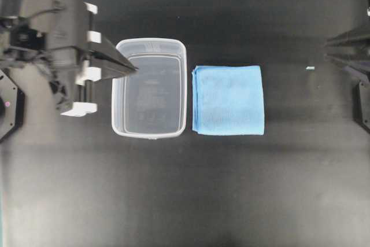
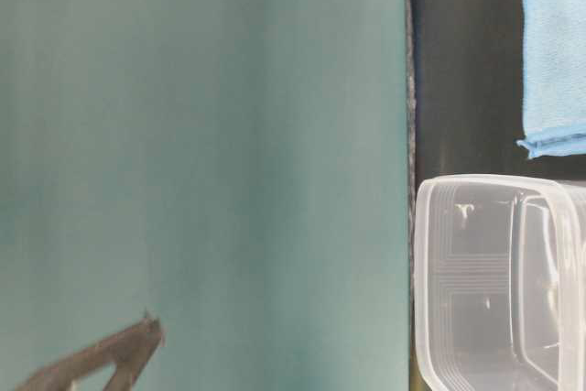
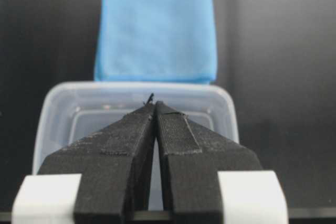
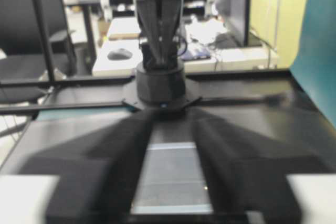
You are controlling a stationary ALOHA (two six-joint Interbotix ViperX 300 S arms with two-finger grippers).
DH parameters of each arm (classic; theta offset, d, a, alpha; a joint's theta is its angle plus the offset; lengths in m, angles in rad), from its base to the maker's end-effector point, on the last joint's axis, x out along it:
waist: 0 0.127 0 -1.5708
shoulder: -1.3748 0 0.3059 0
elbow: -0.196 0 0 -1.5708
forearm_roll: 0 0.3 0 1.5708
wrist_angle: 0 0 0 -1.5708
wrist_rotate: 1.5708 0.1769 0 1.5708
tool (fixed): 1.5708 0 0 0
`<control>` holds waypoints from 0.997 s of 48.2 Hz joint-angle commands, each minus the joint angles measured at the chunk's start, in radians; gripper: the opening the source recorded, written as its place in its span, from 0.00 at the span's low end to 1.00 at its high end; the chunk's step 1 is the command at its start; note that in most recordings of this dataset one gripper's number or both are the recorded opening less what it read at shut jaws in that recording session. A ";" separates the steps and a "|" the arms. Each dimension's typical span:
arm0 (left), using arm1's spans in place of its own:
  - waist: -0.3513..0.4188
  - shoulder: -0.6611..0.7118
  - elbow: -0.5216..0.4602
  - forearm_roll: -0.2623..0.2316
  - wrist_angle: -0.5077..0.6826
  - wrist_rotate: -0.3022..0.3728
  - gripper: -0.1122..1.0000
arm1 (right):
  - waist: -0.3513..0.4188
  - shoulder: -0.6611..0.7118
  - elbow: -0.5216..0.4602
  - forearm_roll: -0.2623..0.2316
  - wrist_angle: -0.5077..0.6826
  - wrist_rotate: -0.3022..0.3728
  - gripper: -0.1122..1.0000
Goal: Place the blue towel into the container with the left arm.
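Table [image 1: 185, 201] stretches black beneath us, and our left arm [image 1: 63, 44] hangs over its left side. The container [image 1: 149, 88] sits under our left gripper [image 1: 134, 69], whose jaws are pressed together at the tub's near rim, holding nothing. The blue towel [image 1: 228, 100] lies flat just beyond the tub's far side, straight ahead of those tips, so we judge the reach goes over the container. Our right gripper [image 4: 170, 177] waits back, jaws apart.
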 commanded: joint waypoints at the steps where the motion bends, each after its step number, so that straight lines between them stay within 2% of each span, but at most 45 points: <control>1: 0.003 0.057 -0.089 0.005 0.037 0.002 0.11 | -0.003 -0.005 -0.008 0.003 -0.002 0.002 0.55; 4: 0.006 0.092 -0.124 0.005 0.048 0.003 0.11 | -0.003 -0.009 -0.008 0.003 -0.002 0.002 0.70; 7: 0.012 0.130 -0.166 0.005 0.058 0.005 0.11 | -0.003 -0.014 -0.008 0.003 -0.002 0.002 0.79; 12: 0.023 0.184 -0.222 0.005 0.081 0.006 0.12 | -0.003 -0.028 -0.009 0.003 -0.002 0.000 0.82; 15: 0.025 0.219 -0.256 0.005 0.103 0.008 0.17 | -0.003 -0.038 -0.008 0.003 0.000 0.000 0.81; 18: 0.025 0.256 -0.293 0.005 0.129 0.011 0.29 | -0.003 -0.048 -0.005 0.003 0.000 -0.002 0.81; 26: 0.017 0.390 -0.419 0.005 0.207 0.049 0.74 | -0.005 -0.066 0.000 0.003 0.000 -0.002 0.81; 31: 0.015 0.480 -0.508 0.005 0.284 0.071 0.90 | -0.003 -0.067 0.005 0.003 0.002 0.000 0.81; 39: 0.011 0.641 -0.643 0.005 0.407 0.106 0.91 | -0.003 -0.069 0.005 0.003 0.002 -0.002 0.81; 48: -0.002 0.793 -0.730 0.005 0.403 0.130 0.91 | -0.003 -0.067 0.011 0.003 0.002 -0.002 0.81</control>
